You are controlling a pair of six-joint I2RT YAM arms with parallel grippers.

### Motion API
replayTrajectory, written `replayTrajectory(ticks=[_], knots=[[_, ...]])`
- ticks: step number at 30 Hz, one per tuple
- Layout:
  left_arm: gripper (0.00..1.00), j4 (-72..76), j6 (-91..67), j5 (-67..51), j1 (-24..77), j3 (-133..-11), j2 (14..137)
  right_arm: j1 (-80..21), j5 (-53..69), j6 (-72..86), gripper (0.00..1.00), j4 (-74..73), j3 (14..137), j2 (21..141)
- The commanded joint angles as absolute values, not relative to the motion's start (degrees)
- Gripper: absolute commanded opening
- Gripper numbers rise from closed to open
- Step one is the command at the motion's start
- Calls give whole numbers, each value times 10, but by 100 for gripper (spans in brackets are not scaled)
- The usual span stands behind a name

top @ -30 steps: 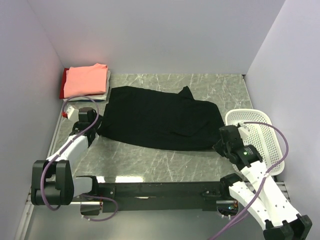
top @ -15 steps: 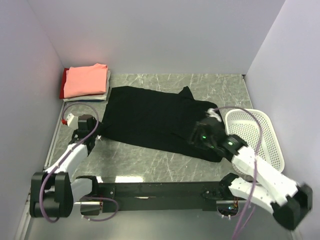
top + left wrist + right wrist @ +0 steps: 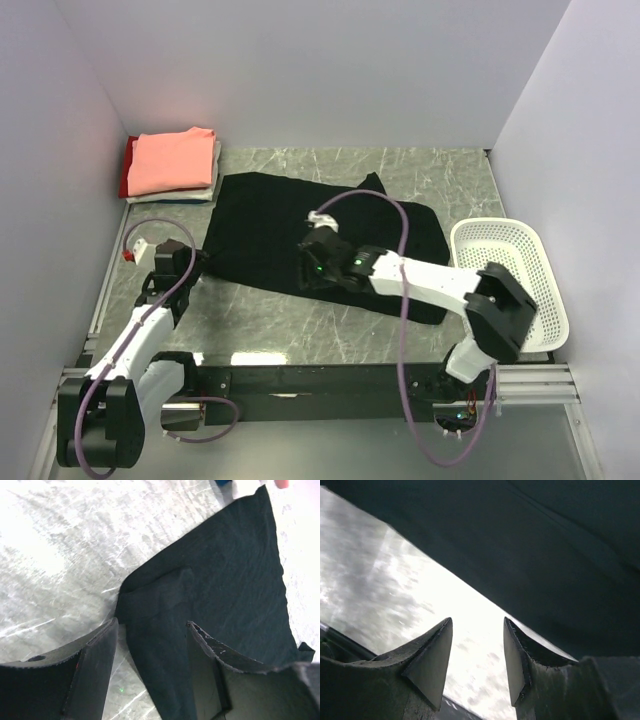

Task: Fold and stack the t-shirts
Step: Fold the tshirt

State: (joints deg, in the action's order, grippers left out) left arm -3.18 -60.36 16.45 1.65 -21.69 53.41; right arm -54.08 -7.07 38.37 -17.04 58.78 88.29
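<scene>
A large black t-shirt (image 3: pixel 270 220) lies spread on the marble table. My left gripper (image 3: pixel 193 263) is low at its left edge. In the left wrist view it (image 3: pixel 152 632) is open, with a folded corner of the black t-shirt (image 3: pixel 225 570) lying between the fingers. My right gripper (image 3: pixel 305 272) reaches across the shirt's near edge. In the right wrist view it (image 3: pixel 477 627) is open and empty over bare table, with the black t-shirt (image 3: pixel 545 545) just beyond the fingertips. A folded stack stands at the back left: salmon-pink (image 3: pixel 175 160) on top, white and red (image 3: pixel 125 172) beneath.
A white plastic mesh basket (image 3: pixel 512 285) stands at the right edge of the table. Grey walls close in the left, back and right sides. Bare marble (image 3: pixel 260 320) runs along the near side between the shirt and the arm bases.
My right arm has swung from beside the basket leftward along the shirt's near edge to its middle. My left gripper has drawn back slightly toward the near side.
</scene>
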Motion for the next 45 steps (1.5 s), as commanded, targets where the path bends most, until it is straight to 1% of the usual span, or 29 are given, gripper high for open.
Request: replayTrajectory(ticks=[1, 5, 9, 13, 18, 21, 25, 26, 30, 33, 34, 37, 40, 43, 45], knots=[[62, -47, -624, 172, 18, -209, 529, -551, -72, 343, 52, -99, 657, 939], [63, -5, -615, 154, 16, -195, 539, -552, -36, 326, 52, -66, 721, 1003], [62, 39, -607, 129, 4, -196, 560, -548, -20, 315, 49, -74, 834, 1090], [60, 38, -600, 131, 3, -214, 607, -547, 22, 316, 49, -64, 891, 1144], [58, 60, -607, 120, -13, -211, 632, -547, 59, 315, 50, -66, 958, 1193], [55, 72, -604, 118, -16, -214, 645, -547, 79, 316, 51, -63, 981, 1218], [46, 87, -593, 125, -18, -224, 654, -548, 92, 322, 51, -52, 970, 1224], [46, 92, -592, 126, -18, -226, 657, -548, 92, 322, 51, -49, 961, 1218], [40, 102, -580, 117, -18, -241, 676, -552, 71, 307, 52, -31, 896, 1194], [33, 107, -574, 116, -18, -244, 679, -556, 35, 274, 55, -39, 871, 1184], [28, 109, -572, 117, -18, -245, 678, -558, 32, 259, 55, -43, 868, 1186], [20, 108, -560, 115, -18, -253, 675, -565, 22, 235, 56, -47, 860, 1190], [18, 105, -546, 110, -18, -265, 678, -572, 1, 217, 58, -54, 860, 1191], [11, 105, -537, 100, -18, -276, 680, -578, -23, 203, 60, -58, 862, 1191], [10, 105, -534, 91, -18, -282, 686, -584, -25, 198, 61, -59, 864, 1191]])
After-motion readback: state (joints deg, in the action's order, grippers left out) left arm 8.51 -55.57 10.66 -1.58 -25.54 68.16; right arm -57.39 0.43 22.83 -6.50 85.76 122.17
